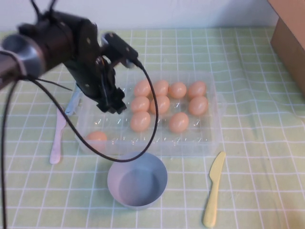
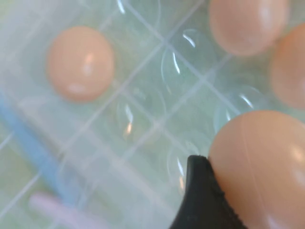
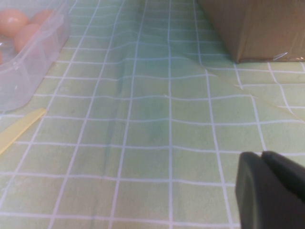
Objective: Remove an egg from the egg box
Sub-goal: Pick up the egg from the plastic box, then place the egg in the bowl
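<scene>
The left gripper (image 1: 113,102) hangs above the egg box (image 1: 209,136), its fingers closed on an egg, though the arm hides much. Just beyond the fingertips lies a cluster of eggs (image 1: 140,121); a lone egg (image 1: 96,139) sits nearer. A grey-blue bowl (image 1: 137,180) stands below.

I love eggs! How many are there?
11 eggs: nine in the right half of the egg box, one alone near its front-left corner, one in the left gripper. The left gripper over the box may hide more; the right gripper hangs over cloth.
</scene>
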{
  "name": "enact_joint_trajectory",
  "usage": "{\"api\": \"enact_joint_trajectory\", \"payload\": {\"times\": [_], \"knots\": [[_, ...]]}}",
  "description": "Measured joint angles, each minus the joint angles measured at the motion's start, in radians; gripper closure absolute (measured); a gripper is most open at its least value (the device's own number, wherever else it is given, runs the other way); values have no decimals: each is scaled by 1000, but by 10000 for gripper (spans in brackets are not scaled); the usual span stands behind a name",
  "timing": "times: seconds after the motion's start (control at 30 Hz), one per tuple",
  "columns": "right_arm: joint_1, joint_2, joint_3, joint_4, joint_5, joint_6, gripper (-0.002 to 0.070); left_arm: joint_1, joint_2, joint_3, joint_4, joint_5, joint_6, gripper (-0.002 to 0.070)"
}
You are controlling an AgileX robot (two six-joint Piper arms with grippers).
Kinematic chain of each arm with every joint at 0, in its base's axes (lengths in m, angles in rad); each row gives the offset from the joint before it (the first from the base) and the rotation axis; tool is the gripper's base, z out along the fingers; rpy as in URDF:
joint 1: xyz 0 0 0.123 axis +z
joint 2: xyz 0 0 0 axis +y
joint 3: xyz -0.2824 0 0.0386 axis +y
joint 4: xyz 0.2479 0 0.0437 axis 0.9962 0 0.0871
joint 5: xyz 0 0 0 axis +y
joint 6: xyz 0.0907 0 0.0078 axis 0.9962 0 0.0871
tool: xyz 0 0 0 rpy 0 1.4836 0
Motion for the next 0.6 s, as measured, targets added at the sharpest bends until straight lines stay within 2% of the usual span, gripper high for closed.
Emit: {"api": "enact_joint_trajectory", "payload": {"times": [0.2,0.43,0.6], "knots": [[0,0,0,0,0,0,694,-60,-172,26,0,149,-88,303],[0,0,0,0,0,0,694,-252,-281,177,-27,225,-123,304],[0,0,0,0,0,0,694,-316,-243,248,-34,209,-123,304]]}}
